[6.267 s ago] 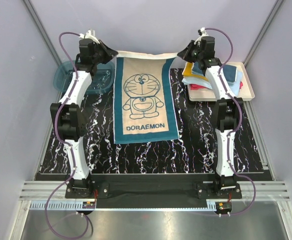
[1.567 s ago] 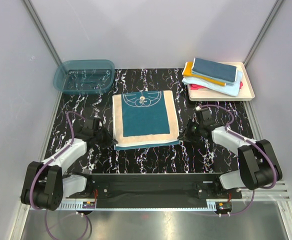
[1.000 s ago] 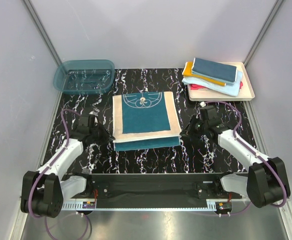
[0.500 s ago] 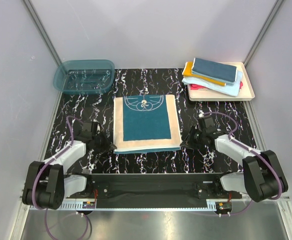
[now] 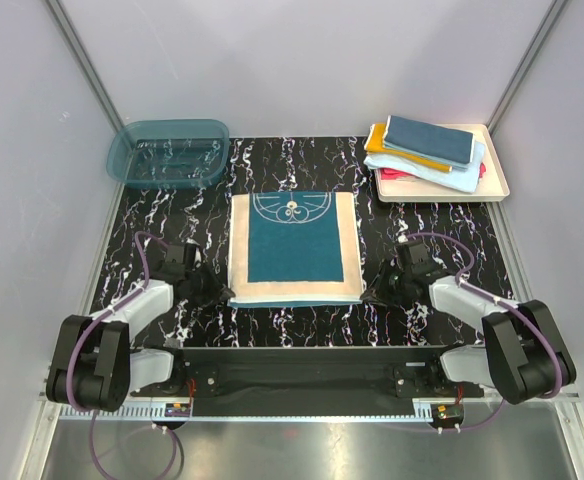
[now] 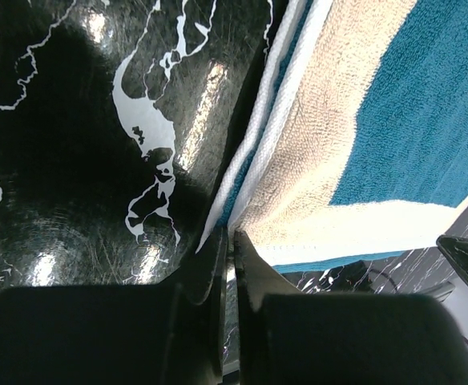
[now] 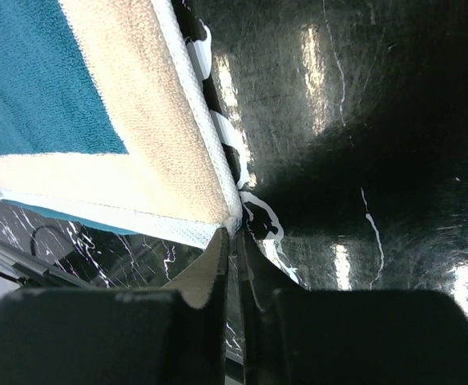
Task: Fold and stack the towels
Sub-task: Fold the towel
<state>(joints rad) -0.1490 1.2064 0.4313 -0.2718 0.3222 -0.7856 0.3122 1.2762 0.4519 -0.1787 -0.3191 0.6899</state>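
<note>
The dark teal towel with a cream border (image 5: 294, 250) lies folded in half in the middle of the table, with its cartoon outline at the far edge. My left gripper (image 5: 218, 293) is low at its near-left corner, shut on that corner; the left wrist view shows the fingertips (image 6: 228, 238) pinching the towel's edge (image 6: 314, 168). My right gripper (image 5: 373, 292) is low at the near-right corner, shut on that corner (image 7: 232, 220). Folded towels (image 5: 427, 150) are stacked on the cream tray: dusty blue on top, then orange-yellow, light blue and red.
The cream tray (image 5: 499, 186) stands at the back right. A translucent teal basin (image 5: 167, 152) stands at the back left. Both arms lie low along the black marbled table (image 5: 152, 230), one on each side of the towel.
The towel hung stretched between both raised grippers at the back. It now lies folded in half. In the last half second its far part has shifted slightly to the right.
</note>
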